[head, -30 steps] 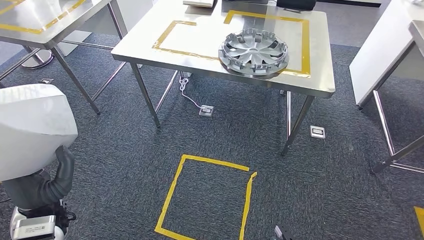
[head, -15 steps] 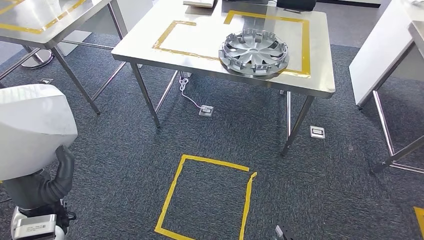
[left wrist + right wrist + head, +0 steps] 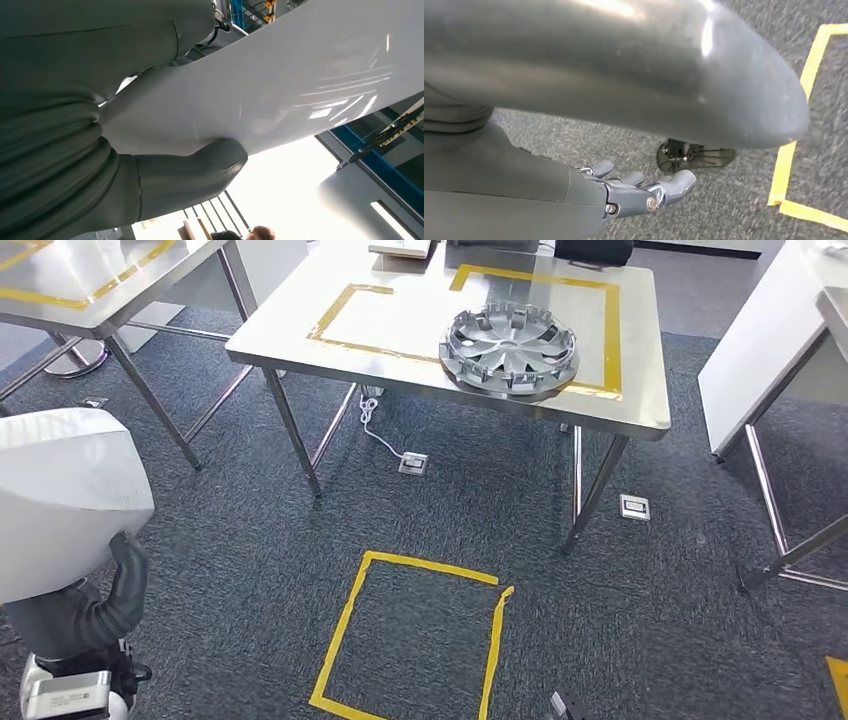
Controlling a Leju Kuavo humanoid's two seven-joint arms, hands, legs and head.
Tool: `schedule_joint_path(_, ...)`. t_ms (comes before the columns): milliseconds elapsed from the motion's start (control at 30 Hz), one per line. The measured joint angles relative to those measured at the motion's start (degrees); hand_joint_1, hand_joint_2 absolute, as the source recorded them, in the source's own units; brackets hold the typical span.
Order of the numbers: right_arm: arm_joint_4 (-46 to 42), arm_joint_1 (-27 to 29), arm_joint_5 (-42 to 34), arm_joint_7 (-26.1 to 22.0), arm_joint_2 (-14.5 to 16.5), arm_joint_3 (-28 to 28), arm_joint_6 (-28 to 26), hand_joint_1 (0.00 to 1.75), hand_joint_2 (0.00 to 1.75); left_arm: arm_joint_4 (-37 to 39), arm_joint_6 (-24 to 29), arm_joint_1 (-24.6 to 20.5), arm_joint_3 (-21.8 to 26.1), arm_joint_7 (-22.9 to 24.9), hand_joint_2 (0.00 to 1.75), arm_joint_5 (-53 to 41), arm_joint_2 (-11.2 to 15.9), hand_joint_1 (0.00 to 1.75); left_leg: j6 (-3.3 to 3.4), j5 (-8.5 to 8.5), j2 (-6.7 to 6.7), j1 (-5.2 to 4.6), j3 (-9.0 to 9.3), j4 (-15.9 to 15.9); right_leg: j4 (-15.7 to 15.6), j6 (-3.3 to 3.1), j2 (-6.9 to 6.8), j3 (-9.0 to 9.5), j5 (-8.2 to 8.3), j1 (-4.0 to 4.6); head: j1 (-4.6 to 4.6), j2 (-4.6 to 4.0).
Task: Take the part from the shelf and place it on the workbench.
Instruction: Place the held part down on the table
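Left robot hand (image 3: 165,175) against white panel (image 3: 280,90); workbench (image 3: 300,325) on carpet (image 3: 620,620).

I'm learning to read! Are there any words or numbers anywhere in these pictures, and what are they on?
None can be read.
The wheel cover on the workbench shows no lettering.
The yellow tape square on the floor is plain.
The small floor boxes are too small to tell.

The steel workbench (image 3: 300,330) stands on grey carpet (image 3: 250,540). On its top lies yellow tape (image 3: 612,340) in rectangles, and the silver wheel cover (image 3: 509,348) rests on one tape line.
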Motion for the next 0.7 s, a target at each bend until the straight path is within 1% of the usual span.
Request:
schedule_joint_path(33,0.0,-0.02,-0.01,-0.02,-0.03,0.0,0.0,0.0,0.0,0.02,0.01,-0.07,-0.02,0.0,1.75,0.02,-0.03,1.75,0.01,0.32,0.08,0.18,0.26,-0.51,2.81,0.25,0.01,-1.33,-1.64,-0.14,0.08,0.0)
schedule_joint_path(67,0.0,-0.02,-0.01,-0.03,-0.03,-0.01,0.0,0.0,0.0,0.05,0.02,-0.12,-0.03,0.01,1.75,0.03,-0.04,1.75,0.05,0.43,0.12,0.27,0.28,-0.69,6.43,0.57,0.02,-3.2,-3.58,-0.32,0.1,0.0)
schedule_joint_path(100,0.0,0.0,-0.01,-0.04,-0.02,-0.01,0.0,0.0,0.0,0.09,0.02,-0.11,-0.04,0.01,1.75,0.05,-0.06,1.75,-0.09,0.45,0.13,0.38,0.15,-0.67,9.99,0.92,0.01,-5.08,-5.06,-0.6,0.11,0.0)
schedule_joint_path(133,0.0,0.04,-0.01,-0.05,-0.03,-0.02,-0.01,0.0,0.0,0.15,0.03,-0.07,-0.07,0.01,1.75,0.06,-0.09,1.75,-0.31,0.4,0.12,0.55,0.01,-0.53,12.25,1.28,0.0,-6.35,-5.6,-0.93,0.11,0.0)
schedule_joint_path(167,0.0,0.08,-0.01,-0.07,-0.03,-0.02,-0.01,0.0,0.0,0.22,0.03,-0.03,-0.09,0.02,1.75,0.07,-0.1,1.75,-0.67,0.3,0.08,0.81,-0.15,-0.28,12.32,1.69,0.0,-6.53,-4.95,-1.27,0.11,0.0)
schedule_joint_path(200,0.0,0.1,-0.01,-0.09,-0.04,-0.02,-0.02,0.0,0.0,0.3,0.03,-0.02,-0.11,0.02,1.75,0.07,-0.1,1.75,-1.16,0.11,0.04,1.19,-0.35,0.15,10.12,2.18,-0.01,-5.52,-3.33,-1.67,0.11,0.0)
schedule_joint_path(233,0.0,0.1,-0.01,-0.14,-0.04,-0.02,-0.02,0.0,0.0,0.34,0.03,-0.03,-0.11,0.03,1.75,0.08,-0.1,1.75,-1.76,-0.22,0.0,1.61,-0.61,0.86,6.24,2.75,-0.01,-3.58,-1.36,-2.14,0.15,0.0)
schedule_joint_path(267,0.01,0.06,-0.01,-0.17,0.09,-0.02,0.0,0.0,0.0,0.35,0.03,-0.03,-0.11,0.03,1.75,0.08,-0.1,1.75,-2.46,-0.65,-0.08,1.87,-0.97,1.68,3.03,3.17,0.08,-2.01,0.05,-2.33,0.35,0.0)
schedule_joint_path(300,0.01,0.02,-0.03,-0.22,0.2,-0.03,0.01,0.0,0.0,0.33,0.04,-0.06,-0.11,0.02,1.75,0.08,-0.08,1.75,-3.15,-1.18,-0.16,1.98,-1.32,2.54,0.86,2.95,0.16,-0.93,0.82,-2.45,0.53,0.0)
schedule_joint_path(333,0.01,0.0,-0.04,-0.23,0.3,-0.05,0.01,0.0,0.0,0.3,0.06,-0.12,-0.12,0.01,1.75,0.08,-0.08,1.75,-3.74,-1.62,-0.21,1.99,-1.59,3.16,0.04,2.42,0.21,-0.56,0.9,-2.41,0.69,0.0)
schedule_joint_path(367,0.01,0.01,-0.05,-0.21,0.38,-0.07,0.01,0.0,0.0,0.27,0.08,-0.16,-0.15,-0.01,1.75,0.08,-0.09,1.75,-4.2,-1.89,-0.27,1.96,-1.67,3.39,0.5,1.56,0.24,-0.83,0.58,-2.16,0.83,0.0)
schedule_joint_path(400,0.0,0.03,-0.07,-0.2,0.34,-0.1,0.0,0.0,0.0,0.25,0.1,-0.21,-0.19,-0.02,1.75,0.08,-0.1,1.75,-4.53,-2.01,-0.27,2.04,-1.63,3.41,0.61,0.61,0.17,-0.85,0.49,-2.09,0.8,0.0)
schedule_joint_path(433,0.0,0.05,-0.07,-0.17,0.31,-0.13,0.01,0.0,0.0,0.25,0.12,-0.25,-0.22,-0.02,1.75,0.08,-0.11,1.75,-4.75,-2.09,-0.15,2.18,-1.56,3.43,0.65,0.04,0.08,-0.75,0.46,-2.0,0.78,0.0)
schedule_joint_path(467,0.0,0.05,-0.09,-0.17,0.29,-0.2,0.01,0.0,0.0,0.25,0.12,-0.3,-0.25,-0.01,1.75,0.08,-0.11,1.75,-4.84,-2.56,0.09,2.27,-1.76,4.08,0.65,-0.47,0.02,-0.62,0.49,-1.92,0.74,0.0)
schedule_joint_path(500,0.0,0.04,-0.12,-0.17,0.28,-0.3,0.01,0.0,0.0,0.25,0.12,-0.4,-0.26,0.0,1.75,0.08,-0.1,1.75,-4.82,-3.68,0.36,2.27,-2.54,5.91,0.61,-0.89,-0.05,-0.5,0.55,-1.83,0.7,0.0)
schedule_joint_path(533,0.0,0.04,-0.14,-0.17,0.27,-0.42,0.01,0.0,0.0,0.27,0.12,-0.52,-0.28,0.01,1.75,0.08,-0.09,1.75,-4.68,-5.41,0.64,2.16,-3.94,9.07,0.58,-1.22,-0.13,-0.38,0.57,-1.7,0.67,0.0)
schedule_joint_path(600,0.0,0.08,-0.16,-0.17,0.26,-0.7,0.01,0.0,0.0,0.36,0.11,-0.69,-0.33,0.01,1.75,0.09,-0.1,1.75,-4.26,-9.09,0.83,1.77,-7.92,17.34,0.59,-1.63,-0.26,-0.34,0.44,-1.26,0.66,0.0)
schedule_joint_path(633,0.0,0.09,-0.16,-0.17,0.26,-0.81,0.01,0.0,0.0,0.44,0.11,-0.7,-0.36,0.01,1.75,0.1,-0.1,1.75,-3.97,-9.88,0.82,1.56,-9.43,20.26,0.6,-1.78,-0.31,-0.26,0.34,-1.01,0.66,0.0)
schedule_joint_path(667,0.0,0.1,-0.15,-0.17,0.26,-0.9,0.02,0.0,0.0,0.5,0.1,-0.7,-0.37,0.01,1.75,0.1,-0.1,1.75,-3.56,-9.48,0.82,1.32,-9.93,21.01,0.6,-1.93,-0.32,-0.13,0.21,-0.79,0.66,0.0)
schedule_joint_path(700,0.0,0.09,-0.15,-0.19,0.26,-0.94,0.02,0.0,0.0,0.54,0.1,-0.72,-0.38,0.01,1.75,0.1,-0.1,1.75,-3.07,-7.99,0.82,1.02,-9.25,19.35,0.6,-2.05,-0.31,0.07,0.07,-0.63,0.66,0.0)
